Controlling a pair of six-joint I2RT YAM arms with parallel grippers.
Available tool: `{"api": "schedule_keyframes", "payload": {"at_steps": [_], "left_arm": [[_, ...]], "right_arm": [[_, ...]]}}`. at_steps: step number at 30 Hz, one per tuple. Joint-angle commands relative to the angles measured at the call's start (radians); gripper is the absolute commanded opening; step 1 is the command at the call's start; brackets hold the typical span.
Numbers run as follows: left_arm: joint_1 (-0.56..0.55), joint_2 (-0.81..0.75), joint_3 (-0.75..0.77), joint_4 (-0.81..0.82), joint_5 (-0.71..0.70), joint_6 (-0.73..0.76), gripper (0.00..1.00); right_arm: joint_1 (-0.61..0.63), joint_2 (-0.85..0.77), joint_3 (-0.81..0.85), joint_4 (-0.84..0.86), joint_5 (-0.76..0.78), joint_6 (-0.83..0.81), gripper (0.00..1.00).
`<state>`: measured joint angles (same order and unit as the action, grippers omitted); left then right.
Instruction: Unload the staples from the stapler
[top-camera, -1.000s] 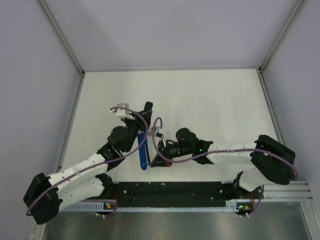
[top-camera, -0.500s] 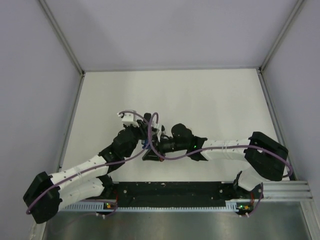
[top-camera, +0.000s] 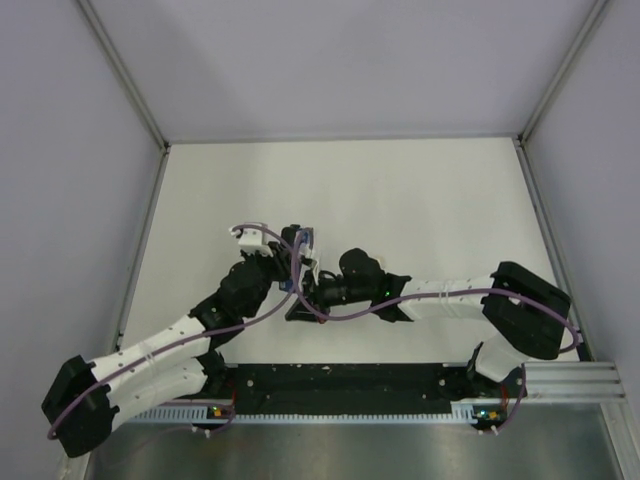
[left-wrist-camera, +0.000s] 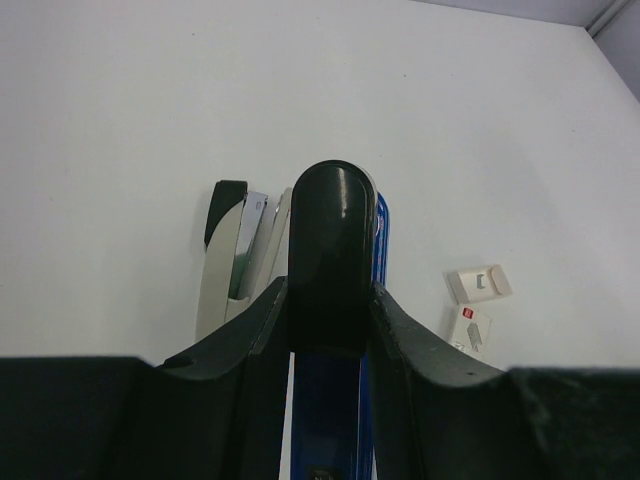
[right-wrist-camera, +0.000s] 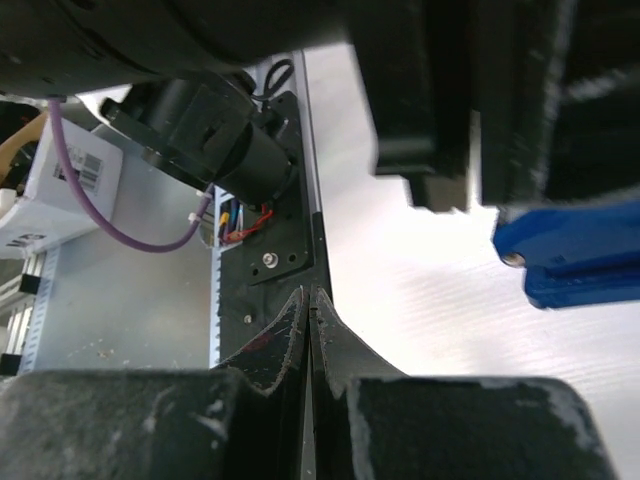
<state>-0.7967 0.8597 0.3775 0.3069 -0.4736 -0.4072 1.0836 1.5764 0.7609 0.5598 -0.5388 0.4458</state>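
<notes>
Stapler (left-wrist-camera: 331, 240) between left hand (left-wrist-camera: 330, 294) fingers

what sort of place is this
Most likely a robotics lab test cell: a white table boxed in by plain panels on aluminium framing, with the left arm and right arm bolted at its near edge.

arms (top-camera: 165, 335): white links, black joints | cables (right-wrist-camera: 130, 238): purple | tool fingers (left-wrist-camera: 240, 345): black

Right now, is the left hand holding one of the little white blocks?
No, the left hand grips the stapler, and both white blocks lie apart on the table.
</notes>
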Motion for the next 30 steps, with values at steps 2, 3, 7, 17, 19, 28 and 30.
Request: {"api": "schedule_keyframes", "payload": {"at_steps": [2,3,7,17,19,28,30], "left_arm": [[-0.002,-0.091,0.034,0.02,0.038,0.024,0.0],[-0.002,-0.099,0.04,0.006,0.056,0.031,0.0],[-0.003,-0.131,0.063,-0.049,0.145,0.059,0.0],[-0.002,-0.22,0.09,-0.072,0.562,0.128,0.0],[-0.003,-0.231,0.109,-0.092,0.654,0.145,0.0],[-0.003,-0.22,0.242,-0.233,1.069,0.197,0.0],[-0.004,-0.228,0.258,-0.259,1.11,0.203,0.0]], "right_arm": [[-0.001,-0.094,0.035,-0.092,0.103,-0.085,0.0],[0.001,-0.114,0.04,-0.134,0.132,-0.108,0.0],[0.001,-0.212,0.077,-0.322,0.269,-0.208,0.03],[0.001,-0.516,0.129,-0.708,0.451,-0.381,0.3],[0.001,-0.565,0.14,-0.759,0.47,-0.407,0.34],[0.001,-0.653,0.213,-0.939,0.402,-0.473,0.57],[0.001,-0.665,0.221,-0.96,0.382,-0.478,0.58]]}}
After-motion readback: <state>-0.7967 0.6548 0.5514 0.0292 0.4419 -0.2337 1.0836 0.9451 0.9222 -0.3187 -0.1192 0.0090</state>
